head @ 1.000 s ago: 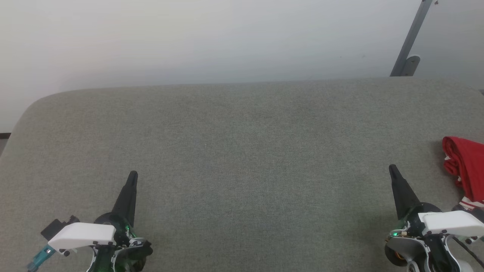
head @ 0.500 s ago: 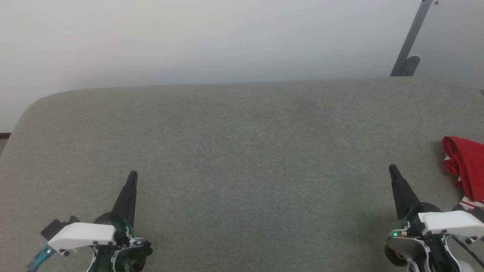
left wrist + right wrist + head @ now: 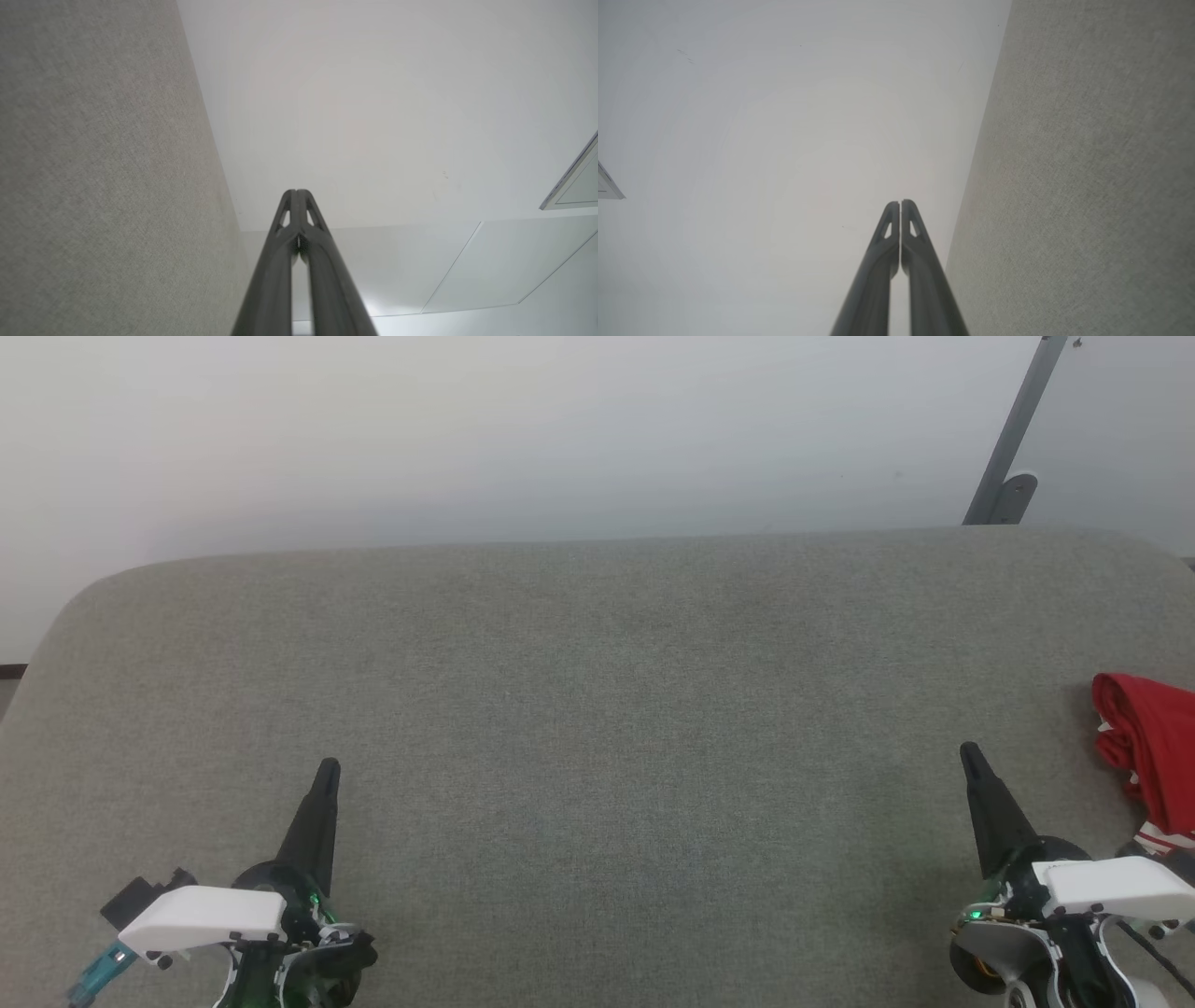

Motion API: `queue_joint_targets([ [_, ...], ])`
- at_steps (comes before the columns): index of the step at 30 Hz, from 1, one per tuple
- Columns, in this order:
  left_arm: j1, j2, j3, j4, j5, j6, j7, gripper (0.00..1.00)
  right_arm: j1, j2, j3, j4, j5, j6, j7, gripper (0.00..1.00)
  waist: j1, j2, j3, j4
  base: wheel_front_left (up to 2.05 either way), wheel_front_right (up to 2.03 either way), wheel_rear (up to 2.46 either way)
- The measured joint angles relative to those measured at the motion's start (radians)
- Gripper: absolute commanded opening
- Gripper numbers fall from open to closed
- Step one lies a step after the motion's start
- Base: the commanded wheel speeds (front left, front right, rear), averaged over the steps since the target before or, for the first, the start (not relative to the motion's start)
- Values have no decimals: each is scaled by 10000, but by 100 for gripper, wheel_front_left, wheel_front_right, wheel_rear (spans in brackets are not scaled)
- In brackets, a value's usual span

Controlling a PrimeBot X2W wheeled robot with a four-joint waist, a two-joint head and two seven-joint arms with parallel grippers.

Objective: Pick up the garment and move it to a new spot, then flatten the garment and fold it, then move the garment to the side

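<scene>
While the garment (image 3: 1153,751) lies bunched at the grey table's (image 3: 597,709) far right edge (red, partly cut off), left gripper (image 3: 327,770) & right gripper (image 3: 969,753) hover w/ fingers pressed together, empty.

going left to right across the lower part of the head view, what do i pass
left gripper → grey fabric surface → right gripper → red garment, bunched at the right edge

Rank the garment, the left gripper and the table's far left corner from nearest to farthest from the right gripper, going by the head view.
1. Garment, just right of the right gripper.
2. Left gripper, across the table's near side.
3. Table's far left corner, farther left and farther back.
</scene>
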Motion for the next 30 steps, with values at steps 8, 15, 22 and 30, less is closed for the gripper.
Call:
queue_joint_targets([
  [8, 0, -2, 2, 2, 2, 0, 0, 0, 0, 0, -2, -6, 0, 0, -2, 0, 0, 0, 0, 0, 0, 0, 0],
  [15, 0, -2, 6, 2, 2, 0, 0, 0, 0, 0, -4, -4, 0, 0, -2, 0, 0, 0, 0, 0, 0, 0, 0],
  [22, 0, -2, 8, 0, 2, 0, 0, 0, 0, 0, 0, -2, 0, 0, 0, 0, 0, 0, 0, 0, 0, 0, 0],
  [30, 0, -4, 8, 2, 2, 0, 0, 0, 0, 0, -4, -4, 0, 0, -2, 0, 0, 0, 0, 0, 0, 0, 0],
])
